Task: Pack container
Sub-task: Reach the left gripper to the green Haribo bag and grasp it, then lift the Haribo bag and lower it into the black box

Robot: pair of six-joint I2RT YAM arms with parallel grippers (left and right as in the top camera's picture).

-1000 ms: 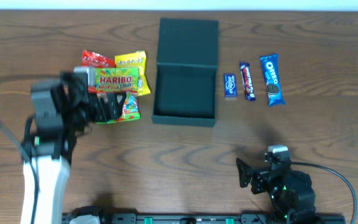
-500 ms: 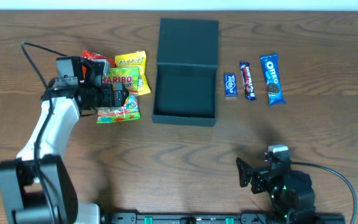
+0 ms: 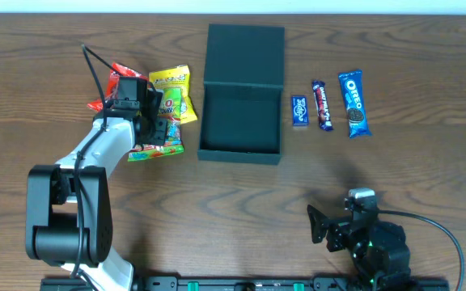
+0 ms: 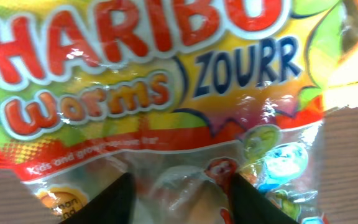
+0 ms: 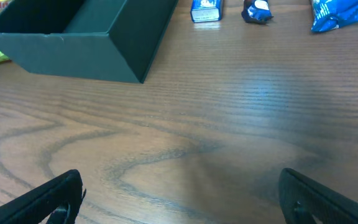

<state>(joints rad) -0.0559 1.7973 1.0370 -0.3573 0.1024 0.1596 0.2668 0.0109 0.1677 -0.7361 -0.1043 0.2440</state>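
Container open, nothing packed. Haribo bag, 9 o'clock, straddled by left gripper, fingers apart. Right gripper parked wide, 5 o'clock. All packing judged outstanding.

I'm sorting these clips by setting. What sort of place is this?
Probably a robotics lab or test bench rather than a home: a left arm and a right arm stand at a plain wooden table, with snacks lined up neatly beside an open container, as if staged.

The container is a dark teal-green square box. It sits open on the table, lid lying flat behind.
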